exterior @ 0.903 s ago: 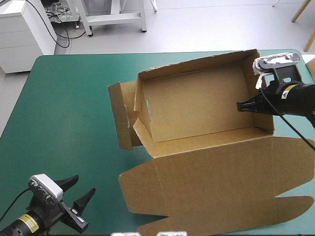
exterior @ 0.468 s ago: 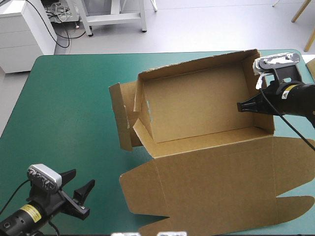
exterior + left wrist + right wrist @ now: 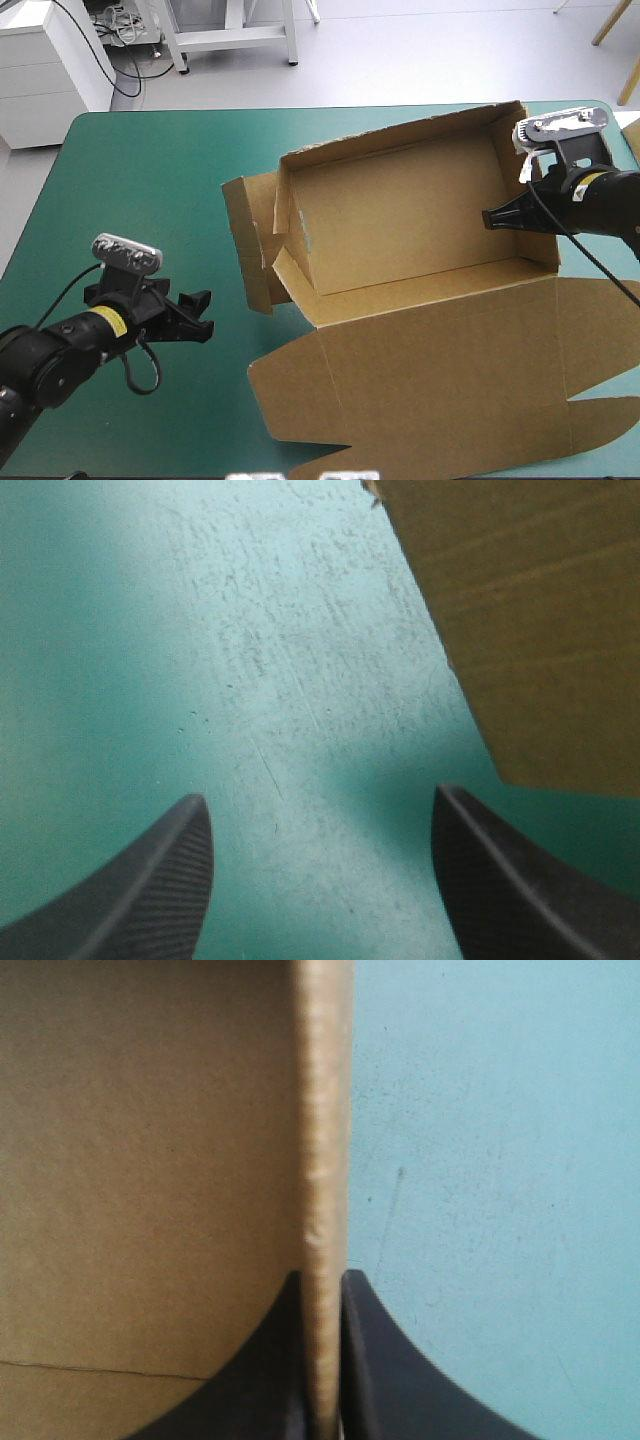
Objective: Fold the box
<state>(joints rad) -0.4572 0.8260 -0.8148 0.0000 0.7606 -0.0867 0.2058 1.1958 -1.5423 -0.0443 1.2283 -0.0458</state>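
Teal-green table (image 3: pixel 150 170) bore the brown box (image 3: pixel 400 210) right of centre, lid flat toward 6 o'clock. Left gripper (image 3: pixel 207 315), fingers apart, had advanced from 7 o'clock toward the loose flap (image 3: pixel 245 240) at 9 o'clock, which seemingly awaited tucking. The right gripper (image 3: pixel 490 217) clamped the 3 o'clock wall.

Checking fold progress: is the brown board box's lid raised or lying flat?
Flat. The lid of the brown board box lies spread on the teal-green table cover, not raised.

- just one brown cardboard box (image 3: pixel 400 220), a single cut sheet
- two tools with black curved-fin fingers: one left tool (image 3: pixel 203 312), one right tool (image 3: pixel 487 217)
- one table (image 3: pixel 140 180) with a teal-green cover
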